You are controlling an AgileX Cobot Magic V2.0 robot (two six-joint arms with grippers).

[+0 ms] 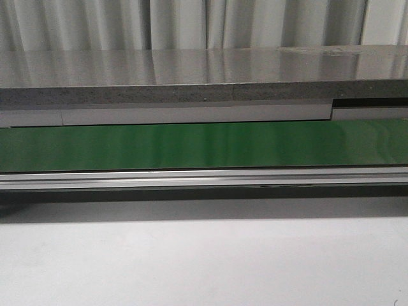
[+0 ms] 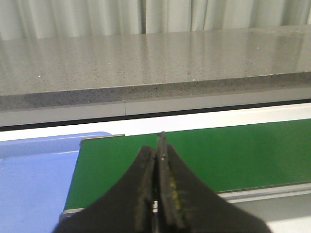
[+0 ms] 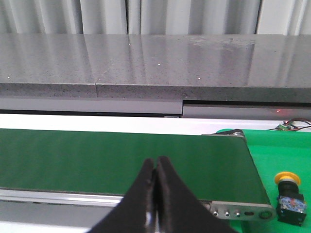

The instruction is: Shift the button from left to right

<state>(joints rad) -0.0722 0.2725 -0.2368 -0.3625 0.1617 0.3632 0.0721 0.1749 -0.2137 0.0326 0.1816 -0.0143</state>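
The button (image 3: 290, 194), a yellow-orange cap on a black boxy body with bluish details, stands on a bright green surface just past the end of the conveyor, seen only in the right wrist view. My right gripper (image 3: 155, 162) is shut and empty, over the near edge of the green belt (image 3: 121, 160), well apart from the button. My left gripper (image 2: 158, 145) is shut and empty, over the other end of the belt (image 2: 233, 155). Neither gripper shows in the front view, where the belt (image 1: 204, 145) runs bare across the frame.
A blue tray or surface (image 2: 34, 179) lies beside the belt's end in the left wrist view. A grey stone counter (image 1: 191, 73) runs behind the belt, with curtains beyond. The belt's aluminium rail (image 1: 204, 178) borders a white table (image 1: 204, 261). Small wires (image 3: 286, 126) lie behind the green surface.
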